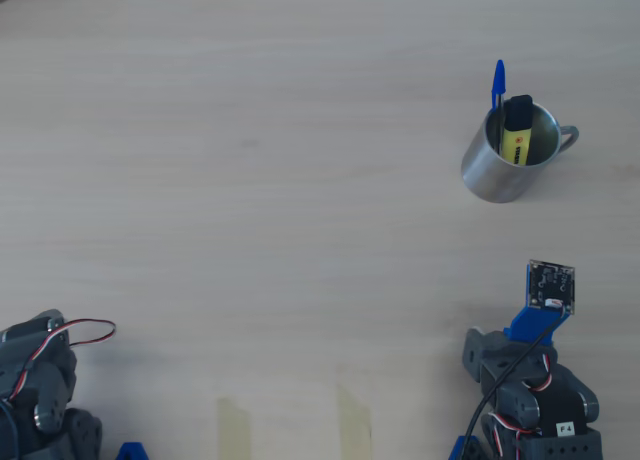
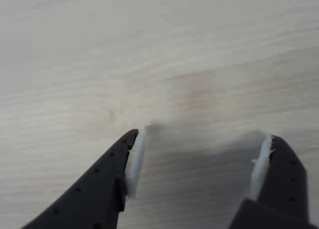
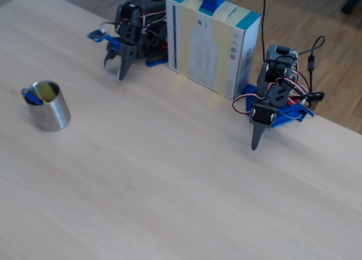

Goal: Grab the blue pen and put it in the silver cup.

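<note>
The silver cup (image 1: 492, 172) stands upright at the right of the table in the overhead view, its handle pointing right. The blue pen (image 1: 498, 82) stands inside it, leaning on the far rim with its blue cap sticking out. In the fixed view the cup (image 3: 52, 114) is at the left, with a bit of blue pen (image 3: 33, 99) showing inside. My gripper (image 2: 199, 157) is open over bare wood with nothing between its fingers. It hangs near the arm's base (image 3: 115, 69), well away from the cup.
A yellow highlighter (image 1: 517, 135) with a black cap shares the cup. A second arm (image 3: 266, 110) stands folded at the table's edge, its tip pointing down. Between the arms is a white box (image 3: 209, 45). Two tape strips (image 1: 235, 425) lie near the edge.
</note>
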